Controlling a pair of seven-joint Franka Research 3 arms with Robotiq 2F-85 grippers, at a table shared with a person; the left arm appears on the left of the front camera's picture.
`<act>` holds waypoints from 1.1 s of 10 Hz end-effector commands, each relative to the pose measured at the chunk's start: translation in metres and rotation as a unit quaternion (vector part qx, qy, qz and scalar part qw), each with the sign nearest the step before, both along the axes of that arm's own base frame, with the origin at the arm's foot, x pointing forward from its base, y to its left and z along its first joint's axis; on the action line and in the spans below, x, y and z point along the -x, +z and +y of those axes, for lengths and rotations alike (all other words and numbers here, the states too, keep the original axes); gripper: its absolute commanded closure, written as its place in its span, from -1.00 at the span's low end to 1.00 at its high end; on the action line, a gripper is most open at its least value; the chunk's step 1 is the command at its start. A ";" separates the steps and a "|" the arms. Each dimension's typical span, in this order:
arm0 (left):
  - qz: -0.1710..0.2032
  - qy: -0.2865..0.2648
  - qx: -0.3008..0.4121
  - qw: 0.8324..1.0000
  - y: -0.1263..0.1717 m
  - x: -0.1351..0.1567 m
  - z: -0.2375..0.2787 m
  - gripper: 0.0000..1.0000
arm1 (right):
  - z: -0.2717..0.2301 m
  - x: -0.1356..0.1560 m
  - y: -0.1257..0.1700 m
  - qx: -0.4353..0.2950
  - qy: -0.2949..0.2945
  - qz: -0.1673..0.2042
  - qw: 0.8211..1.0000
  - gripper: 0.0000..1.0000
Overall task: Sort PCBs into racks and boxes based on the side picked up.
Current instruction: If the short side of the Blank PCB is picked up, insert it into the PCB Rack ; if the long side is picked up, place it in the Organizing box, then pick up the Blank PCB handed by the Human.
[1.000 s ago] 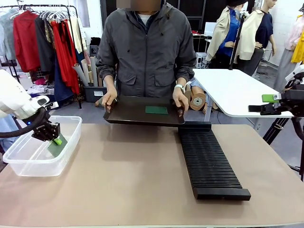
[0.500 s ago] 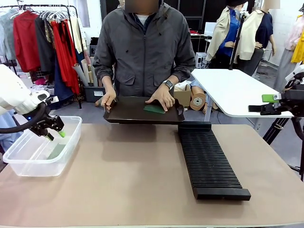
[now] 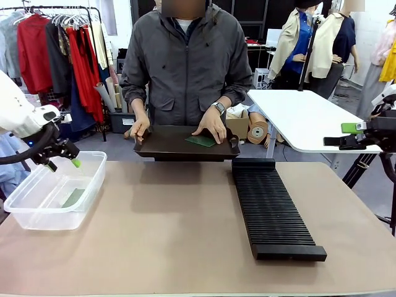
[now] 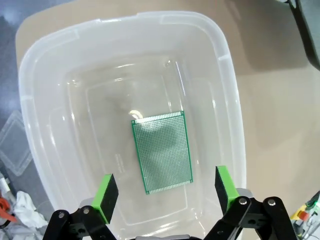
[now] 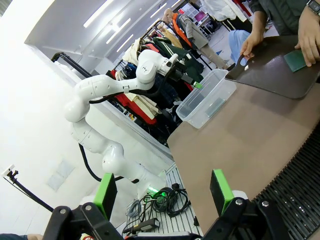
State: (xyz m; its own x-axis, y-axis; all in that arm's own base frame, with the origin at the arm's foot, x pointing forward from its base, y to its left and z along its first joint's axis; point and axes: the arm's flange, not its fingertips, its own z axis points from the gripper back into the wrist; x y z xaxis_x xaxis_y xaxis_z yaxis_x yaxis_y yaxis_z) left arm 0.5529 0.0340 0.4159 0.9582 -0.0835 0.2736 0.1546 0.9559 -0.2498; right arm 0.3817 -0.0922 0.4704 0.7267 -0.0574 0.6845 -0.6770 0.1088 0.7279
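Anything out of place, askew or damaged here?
Nothing stands out. One PCB lies flat in the clear tub below the open left gripper; a second PCB lies on the tray under the person's hand. The rack sits straight.

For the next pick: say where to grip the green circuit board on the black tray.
Probably from above, across the free left end of the thin green circuit board: it lies flat on the black tray, and the person's hand covers its right end.

The clear box (image 4: 231,115) sits on the tan table (image 4: 280,125), which shows to its right; one PCB (image 4: 162,151) lies flat near the middle of its floor, dotted face up; the left gripper (image 4: 165,192) hangs above, green pads (image 4: 106,196) wide apart, holding nothing.
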 end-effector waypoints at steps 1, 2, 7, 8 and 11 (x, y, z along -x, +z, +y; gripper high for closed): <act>-0.006 0.009 -0.019 1.000 0.005 0.013 -0.005 -1.00 | 0.000 0.000 0.002 -0.002 0.003 -0.005 1.000 -1.00; -0.005 0.010 -0.022 1.000 0.005 0.012 -0.005 -1.00 | 0.000 0.000 0.002 -0.002 0.003 -0.005 1.000 -1.00; -0.006 -0.003 -0.008 1.000 0.009 0.007 -0.003 -0.94 | 0.000 0.000 0.002 -0.002 0.003 -0.005 1.000 -1.00; -0.006 -0.003 -0.008 1.000 0.009 0.007 -0.003 -0.94 | 0.000 0.000 0.002 -0.002 0.003 -0.005 1.000 -1.00; -0.006 -0.003 -0.008 1.000 0.009 0.007 -0.003 -0.94 | 0.000 0.000 0.002 -0.002 0.003 -0.005 1.000 -1.00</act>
